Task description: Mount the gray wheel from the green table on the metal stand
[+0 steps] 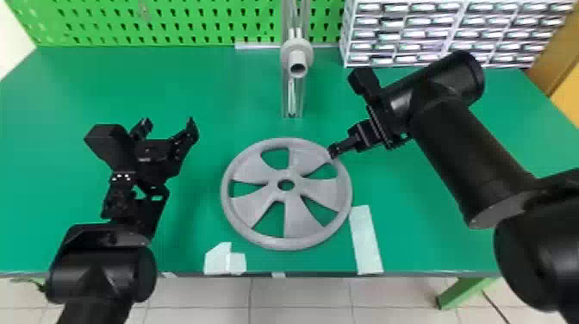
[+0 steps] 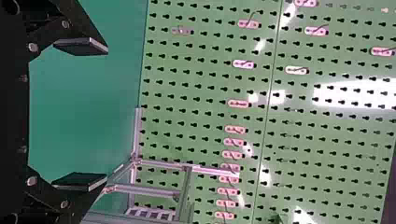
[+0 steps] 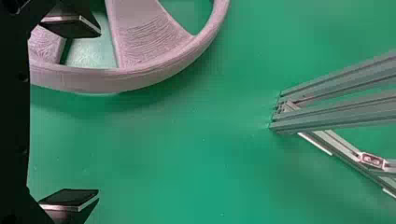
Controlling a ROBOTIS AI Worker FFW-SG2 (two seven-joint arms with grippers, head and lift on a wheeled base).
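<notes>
Green table [image 1: 245, 95] beneath everything, with green pegboard [image 1: 129, 23] behind. To the right at the back, a cabinet [image 1: 450, 32] of small drawers, any print too small to read. At the back centre, the upright metal stand [image 1: 297, 51]. Flat on the table in front of it, apart from it, the gray wheel [image 1: 301, 187]. Left of the wheel, over the table, the left gripper [image 1: 169, 123], fingers spread. At the wheel's far right rim, the right gripper [image 1: 333, 151], fingers spread, one over the wheel, one outside its rim; contact impossible to tell. Near the front edge, white tape [image 1: 366, 239].
</notes>
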